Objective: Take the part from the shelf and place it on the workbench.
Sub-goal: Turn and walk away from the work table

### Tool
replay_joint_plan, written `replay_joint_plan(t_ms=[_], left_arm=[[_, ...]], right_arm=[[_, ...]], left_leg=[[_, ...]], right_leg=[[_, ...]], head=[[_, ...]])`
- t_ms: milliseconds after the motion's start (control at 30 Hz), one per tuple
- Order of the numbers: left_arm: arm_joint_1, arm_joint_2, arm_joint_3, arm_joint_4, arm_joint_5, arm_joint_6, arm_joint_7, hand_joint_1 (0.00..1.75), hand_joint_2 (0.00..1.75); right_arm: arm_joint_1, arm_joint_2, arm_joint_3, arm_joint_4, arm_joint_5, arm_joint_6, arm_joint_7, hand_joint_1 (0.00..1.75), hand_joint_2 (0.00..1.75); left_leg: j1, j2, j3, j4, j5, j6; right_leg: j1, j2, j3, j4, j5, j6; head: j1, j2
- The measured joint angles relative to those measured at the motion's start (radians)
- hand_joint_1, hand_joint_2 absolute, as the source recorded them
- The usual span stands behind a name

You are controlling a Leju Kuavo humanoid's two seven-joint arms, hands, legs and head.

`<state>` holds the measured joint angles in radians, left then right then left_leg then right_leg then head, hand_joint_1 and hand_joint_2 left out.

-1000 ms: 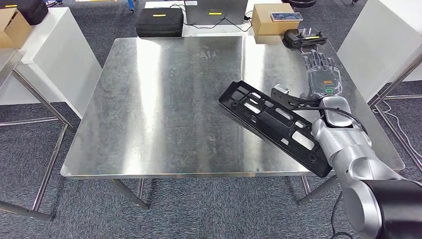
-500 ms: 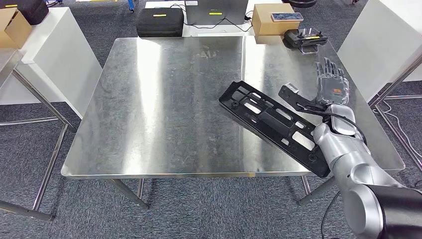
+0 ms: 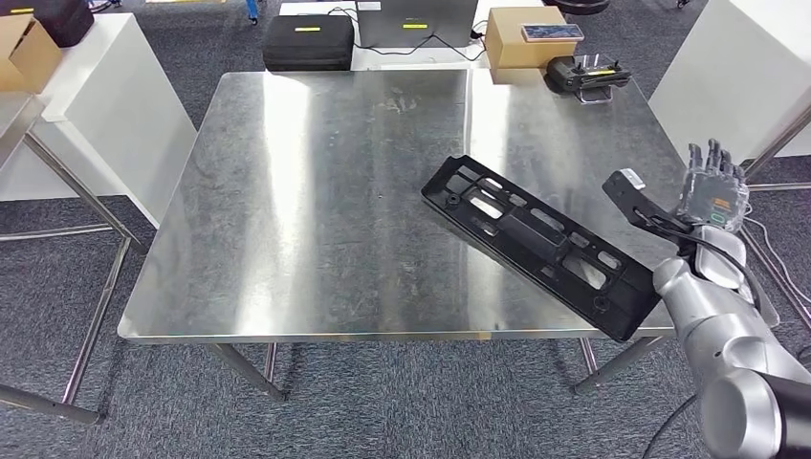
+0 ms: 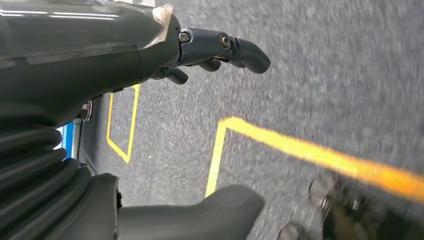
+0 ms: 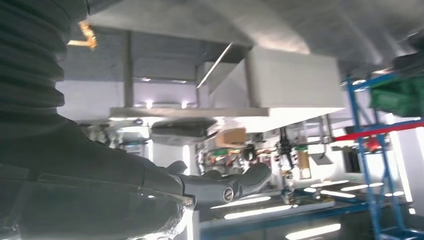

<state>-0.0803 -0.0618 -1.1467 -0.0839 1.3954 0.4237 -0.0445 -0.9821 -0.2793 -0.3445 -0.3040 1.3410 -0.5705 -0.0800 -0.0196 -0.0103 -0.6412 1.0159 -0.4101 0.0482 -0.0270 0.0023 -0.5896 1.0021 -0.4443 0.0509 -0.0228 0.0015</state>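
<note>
One part (image 3: 540, 244), long, flat and black, lies on the steel workbench (image 3: 316, 191), diagonal across the near right area. Its far end sits toward the bench middle; its near end reaches the front right edge and seems to stick out a bit past it, though the angle makes that hard to judge.

The right hand (image 3: 712, 186) is up off the bench past its right side, fingers straight and spread, holding nothing, apart from the part. The left hand (image 4: 150, 50) hangs over grey floor (image 4: 310, 85) with yellow lines; its fingers look loosely curled with nothing in them.

Handling, as a guess: moulded plastic frame, many cut-out slots, so light and fairly stiff, maybe slight flex along its length. Smooth surface, could slide on the polished steel. Not fragile-looking, but the thin ribs between slots could crack if squeezed hard. Best hold is near the middle on the long side rails, or fingers through a slot; an end grip would make it droop or swing.

Placement looks done. The one risk is the overhanging end, so nudge it inward if needed.
</note>
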Motion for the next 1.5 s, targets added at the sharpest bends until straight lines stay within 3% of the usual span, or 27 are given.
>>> replay_joint_plan(t_ms=[33, 433, 567, 700, 900, 1033, 1133, 1333, 1500], left_arm=[[0.0, -0.003, -0.011, 0.0, -0.006, -0.012, 0.0, 0.0, 1.75], [0.0, -0.032, -0.132, -0.01, -0.069, -0.113, -0.023, 0.0, 1.75], [0.0, -0.043, -0.152, -0.012, -0.073, -0.113, -0.027, 0.0, 0.0], [0.0, -0.047, -0.168, -0.013, -0.075, -0.152, -0.011, 0.0, 0.0], [0.003, -0.05, -0.201, -0.013, -0.092, -0.229, 0.045, 0.0, 0.0], [0.004, -0.053, -0.226, -0.015, -0.106, -0.254, 0.061, 0.0, 0.0], [0.005, -0.054, -0.243, -0.015, -0.11, -0.265, 0.064, 0.0, 0.0], [0.005, -0.055, -0.266, -0.016, -0.106, -0.287, 0.059, 0.0, 0.0], [0.005, -0.058, -0.28, -0.017, -0.1, -0.3, 0.048, 0.0, 0.0]], right_arm=[[0.005, -0.013, -0.004, 0.0, -0.001, -0.001, -0.003, 0.0, 1.75], [0.097, -0.159, -0.063, 0.0, -0.069, -0.037, -0.087, 0.0, 1.75], [0.167, -0.207, -0.101, -0.006, -0.132, -0.045, -0.141, 0.0, 1.75], [0.263, -0.261, -0.144, -0.027, -0.202, -0.046, -0.175, 0.0, 1.75], [0.508, -0.354, -0.268, -0.085, -0.385, -0.043, -0.245, 0.0, 1.75], [0.702, -0.397, -0.378, -0.144, -0.459, -0.02, -0.255, 0.0, 1.75], [0.837, -0.414, -0.505, -0.206, -0.444, 0.038, -0.264, 0.0, 1.75], [0.983, -0.368, -0.816, -0.424, -0.253, 0.242, -0.232, 0.0, 1.75], [1.003, -0.23, -1.037, -0.652, -0.172, 0.354, -0.197, 0.0, 1.75]], left_leg=[[0.0, 0.0, 0.0, 0.0, 0.0, 0.001], [0.0, -0.002, 0.0, 0.0, -0.002, 0.003], [-0.001, -0.005, 0.0, 0.0, -0.003, 0.004], [-0.002, -0.008, 0.0, 0.0, -0.004, 0.006], [-0.004, -0.018, 0.0, 0.001, -0.007, 0.011], [-0.005, -0.022, 0.001, 0.001, -0.009, 0.014], [-0.007, -0.023, 0.001, 0.001, -0.011, 0.016], [-0.008, -0.02, 0.004, 0.0, -0.013, 0.017], [-0.008, -0.019, 0.01, 0.0, -0.017, 0.02]], right_leg=[[0.0, 0.0, 0.0, 0.0, 0.0, 0.0], [0.0, -0.002, 0.001, -0.001, -0.001, 0.001], [-0.001, -0.003, 0.002, -0.001, -0.002, 0.003], [-0.002, -0.007, 0.002, -0.002, -0.003, 0.005], [-0.003, -0.017, 0.007, -0.003, -0.008, 0.012], [-0.005, -0.019, 0.008, -0.004, -0.011, 0.016], [-0.005, -0.02, 0.01, -0.004, -0.012, 0.017], [-0.007, -0.017, 0.009, -0.004, -0.013, 0.017], [-0.007, -0.017, 0.006, -0.005, -0.017, 0.018]], head=[[0.0, 0.0], [0.0, 0.0], [0.0, 0.0], [-0.001, 0.0], [0.0, 0.0], [0.0, 0.0], [0.0, 0.0], [0.0, 0.0], [0.0, 0.0]])
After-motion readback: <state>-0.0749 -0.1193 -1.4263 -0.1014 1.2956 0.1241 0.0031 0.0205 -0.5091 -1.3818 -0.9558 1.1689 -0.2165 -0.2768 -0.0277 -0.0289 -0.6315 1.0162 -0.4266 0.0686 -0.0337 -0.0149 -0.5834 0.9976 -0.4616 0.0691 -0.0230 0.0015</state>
